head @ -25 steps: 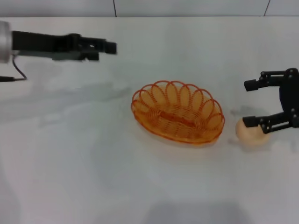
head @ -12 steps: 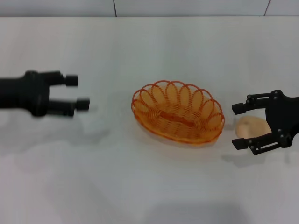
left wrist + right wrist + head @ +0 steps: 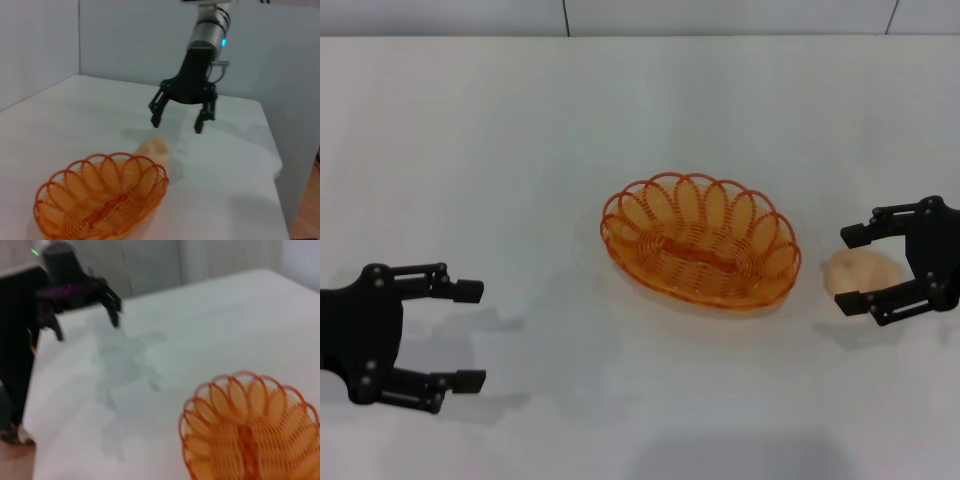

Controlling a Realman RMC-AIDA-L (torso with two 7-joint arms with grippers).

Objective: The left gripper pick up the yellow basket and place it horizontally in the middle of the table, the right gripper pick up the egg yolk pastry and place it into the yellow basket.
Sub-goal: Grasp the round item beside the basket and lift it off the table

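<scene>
The yellow basket [image 3: 700,240] lies lengthwise across the middle of the table [image 3: 520,130], empty. It also shows in the left wrist view [image 3: 100,200] and the right wrist view [image 3: 250,430]. The egg yolk pastry [image 3: 868,272] sits on the table just right of the basket and also shows in the left wrist view [image 3: 155,149]. My right gripper [image 3: 851,270] is open, with a finger either side of the pastry in the head view. In the left wrist view the right gripper [image 3: 177,125] hangs just above and behind it. My left gripper [image 3: 470,336] is open and empty at the near left, far from the basket.
The table's right edge and corner [image 3: 272,170] show in the left wrist view. A grey wall [image 3: 720,15] runs along the back. The left gripper [image 3: 87,322] shows far off in the right wrist view.
The left gripper has swung from the far left back to the near left of the table. The right gripper has shifted a little and now brackets the pastry. The basket has not moved.
</scene>
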